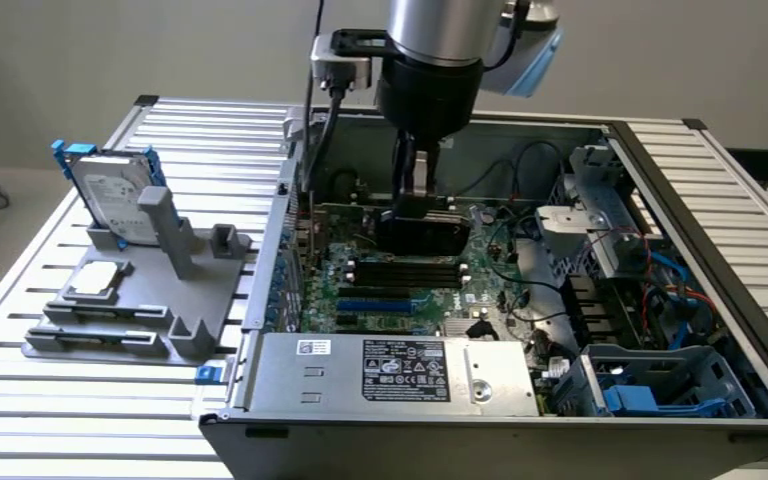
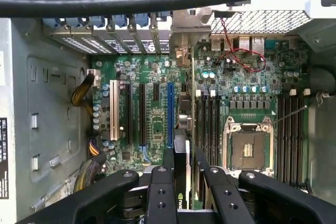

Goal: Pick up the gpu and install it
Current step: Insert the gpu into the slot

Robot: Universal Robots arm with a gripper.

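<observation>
Hand: the hand (image 1: pixel 418 208) is hanging from the arm inside the open computer case (image 1: pixel 491 450) and pointing down at the motherboard (image 1: pixel 384 290). Its fingers (image 2: pixel 168 163) are clamping the gpu from both faces.
Gpu: the gpu (image 1: pixel 424 235) is standing on edge between the fingers, over the far part of the motherboard, with its black side facing the near side of the exterior view. In the wrist view it is showing edge-on, with a green logo on its black edge.
Contact: whether the card's lower edge is touching a slot cannot be told.
Slots: a blue expansion slot (image 2: pixel 169 114) is running just beside the line of the card, and a white slot (image 2: pixel 114 116) is lying further off on the same board.
Socket: the open CPU socket (image 2: pixel 247 149) is sitting on the other side of the card from the blue slot.
Cable: a thick black cable (image 2: pixel 157 1) is crossing the wrist view.
Power supply: the power supply (image 1: pixel 398 372) is sitting at the near end of the case, label facing up.
Bench: the slatted metal bench (image 1: pixel 64 410) is carrying the case.
Holder: a grey holder (image 1: pixel 157 310) is standing on the bench at the exterior view's left.
Hard drive: a silver hard drive with blue rails (image 1: pixel 115 190) is standing upright in the far end of the holder, well apart from the hand.
</observation>
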